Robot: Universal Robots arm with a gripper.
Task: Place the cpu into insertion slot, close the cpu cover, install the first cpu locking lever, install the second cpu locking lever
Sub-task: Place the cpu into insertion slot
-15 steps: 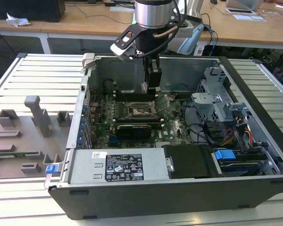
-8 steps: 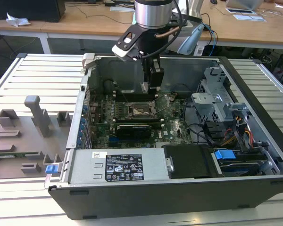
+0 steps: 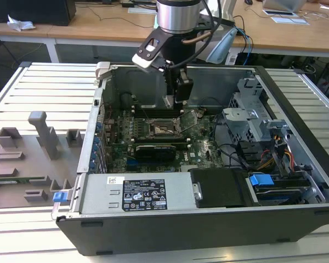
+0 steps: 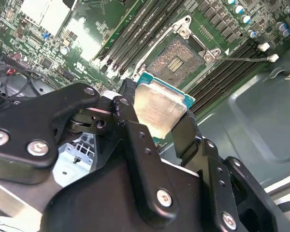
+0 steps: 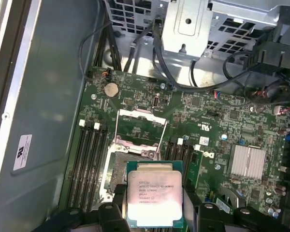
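The gripper (image 4: 157, 118) grips the cpu (image 5: 154, 198) by two opposite edges and holds it flat above the board. In the exterior view it hangs at about one o'clock from the insertion slot (image 3: 163, 129). The cpu cover (image 5: 137, 114) stands open. A good placement probably needs the chip level and square to the slot rim. The raised lever (image 4: 241, 59) and the memory slots (image 4: 135, 43) leave little room beside it.

cpu (image 5: 154, 195): silver top facing the camera, green rim showing around it
gripper (image 5: 156, 215): black fingers pressed against two opposite cpu edges
insertion slot (image 5: 120, 168): uncovered, partly hidden behind the cpu
cpu cover (image 5: 138, 126): swung open beside the slot
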